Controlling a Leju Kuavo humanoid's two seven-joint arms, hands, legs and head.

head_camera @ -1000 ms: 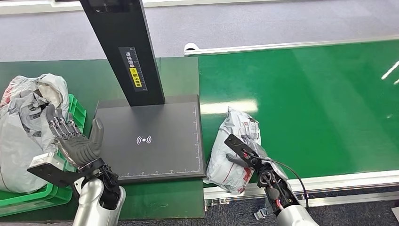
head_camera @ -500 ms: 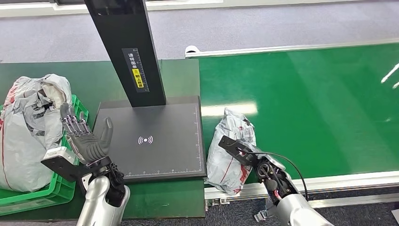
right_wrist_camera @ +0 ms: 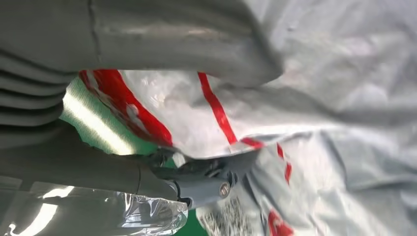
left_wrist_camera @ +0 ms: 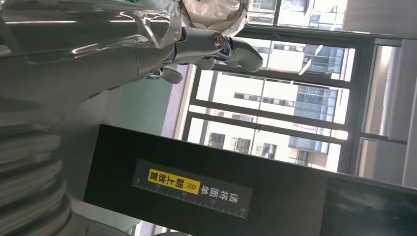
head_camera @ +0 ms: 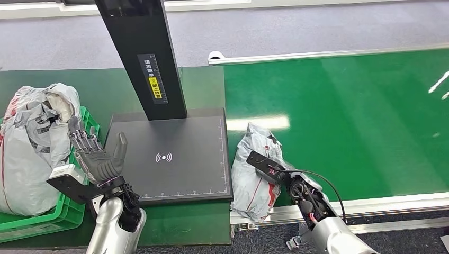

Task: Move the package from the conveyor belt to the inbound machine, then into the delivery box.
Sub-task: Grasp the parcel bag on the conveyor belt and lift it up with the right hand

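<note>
Package, a crumpled grey plastic mailer bag w/ red stripes and black print, lies on the near left corner of the green conveyor belt, its left side just beside the edge of the inbound machine's flat black scan plate. Bottom end of the bag hangs over the belt's silver front rail. Right hand sits on the bag's right side; in the right wrist view the thick grey thumb presses on top of the plastic and a darker finger curls in against it from the other side, so the hand is clamped on the bag. Bag touches the belt, not lifted clear as far as can be told.

Left hand is raised above the gap between scan plate and green plastic delivery crate, palm up, fingers spread apart, holding nothing. Crate is piled w/ other grey mailer bags. Machine's black upright post rises from the plate's back edge, carrying a yellow-and-white label; a white wireless symbol marks the plate's middle. Grey floor beyond the belt
</note>
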